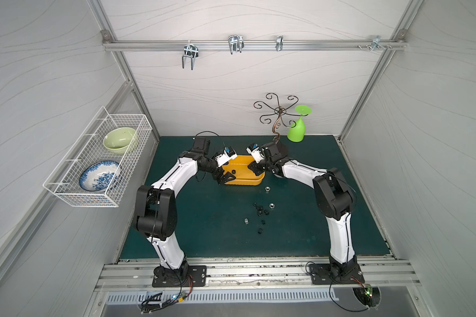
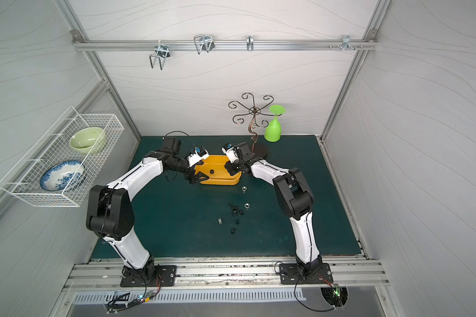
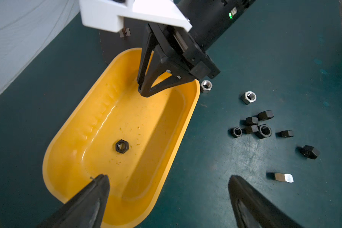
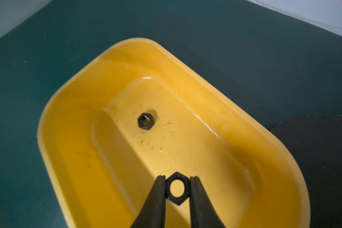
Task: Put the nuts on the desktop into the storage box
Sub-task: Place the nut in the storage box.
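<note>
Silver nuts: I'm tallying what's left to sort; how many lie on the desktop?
3: a silver nut beside the storage box rim, another just past it, a third on its side beyond the black nuts. The arms could hide more.

The left arm [image 1: 176, 173] and right arm [image 1: 300, 168] are glossy white shells alternating with bulky matte-black joint housings. A thin black cable [image 1: 341, 233] runs along the white links, and each arm is bolted to a black base plate [image 1: 197, 275] with silver screws. The left tool [image 3: 167, 177] and right tool [image 3: 142, 91] have black tapering fingers, the right's an open triangular frame, under a white camera block [image 1: 227, 156] marked blue.
</note>
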